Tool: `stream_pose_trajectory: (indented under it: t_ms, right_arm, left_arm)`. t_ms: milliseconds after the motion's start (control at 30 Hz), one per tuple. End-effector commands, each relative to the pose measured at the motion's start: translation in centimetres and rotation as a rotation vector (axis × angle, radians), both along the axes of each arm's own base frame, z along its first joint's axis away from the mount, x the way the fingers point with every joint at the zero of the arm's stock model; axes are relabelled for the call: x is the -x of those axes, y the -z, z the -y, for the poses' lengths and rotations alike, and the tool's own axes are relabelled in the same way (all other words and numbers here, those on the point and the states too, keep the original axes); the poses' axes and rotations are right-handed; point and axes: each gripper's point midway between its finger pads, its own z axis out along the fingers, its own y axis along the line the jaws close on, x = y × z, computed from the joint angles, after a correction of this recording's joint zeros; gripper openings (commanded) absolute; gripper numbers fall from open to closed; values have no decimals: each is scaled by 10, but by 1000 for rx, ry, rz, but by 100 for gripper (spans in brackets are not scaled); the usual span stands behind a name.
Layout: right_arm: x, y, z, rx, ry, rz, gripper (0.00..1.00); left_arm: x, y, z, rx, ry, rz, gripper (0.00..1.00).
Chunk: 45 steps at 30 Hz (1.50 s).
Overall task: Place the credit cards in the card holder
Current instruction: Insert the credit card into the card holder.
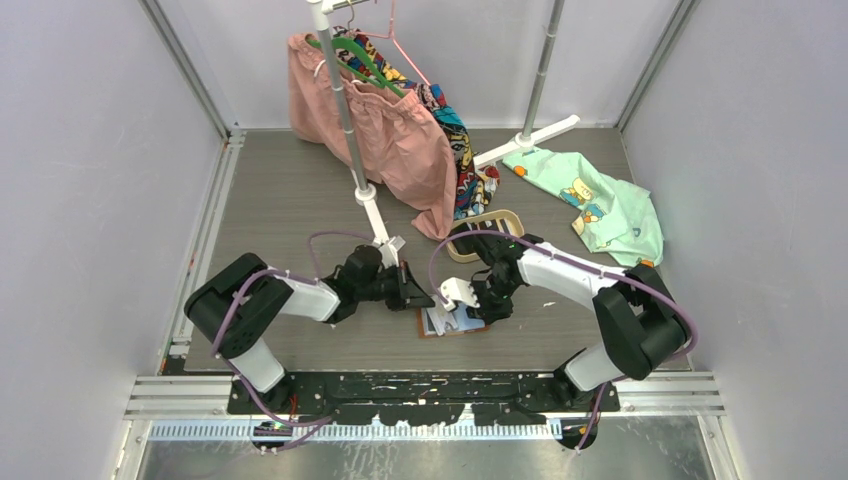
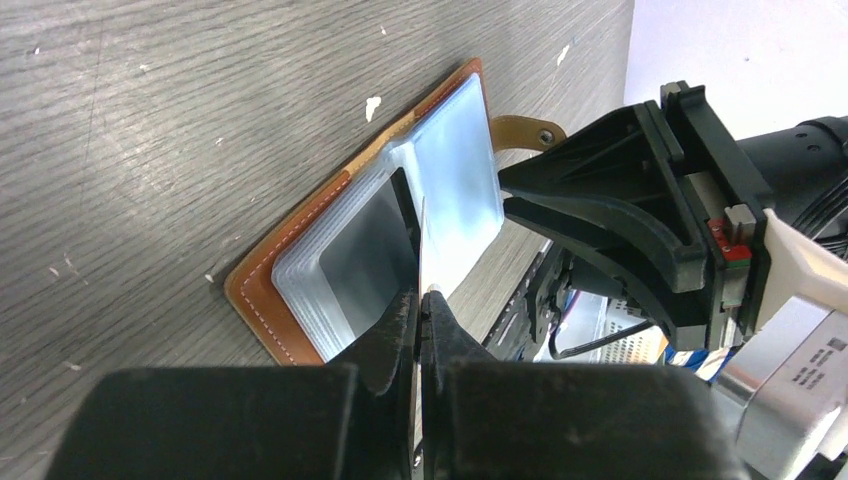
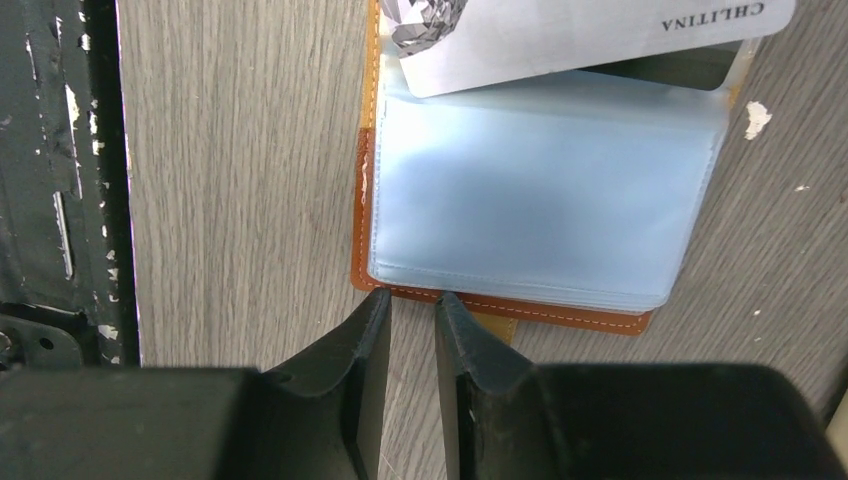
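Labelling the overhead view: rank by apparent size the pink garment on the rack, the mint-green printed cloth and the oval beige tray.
pink garment, largest
mint-green printed cloth, next
oval beige tray, smallest, partly hidden

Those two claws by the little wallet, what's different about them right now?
The left gripper is shut on the whitish card; the right gripper holds nothing, its fingers a narrow gap apart. The left one is at one end of the card holder, the right one at the opposite end. Both are black, two-fingered and low over the table.
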Motion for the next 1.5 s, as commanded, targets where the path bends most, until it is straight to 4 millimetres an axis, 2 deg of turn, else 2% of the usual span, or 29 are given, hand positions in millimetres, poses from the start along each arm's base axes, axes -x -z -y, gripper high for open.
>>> stream_pose_trajectory:
  t_ms: [0, 733, 1100, 1467]
  right_arm:
    - [-2, 0, -4, 1, -2, 5, 29]
    - [0, 4, -5, 25, -18, 0, 29]
    - [0, 4, -5, 23, -21, 5, 29]
    - [0, 3, -5, 21, -22, 9, 29]
  left_arm:
    - [-9, -14, 10, 46, 5, 19, 0]
    - [-10, 2, 14, -6, 16, -34, 0]
    - [-1, 11, 14, -79, 50, -107, 0]
    - [-2, 25, 19, -134, 76, -173, 0]
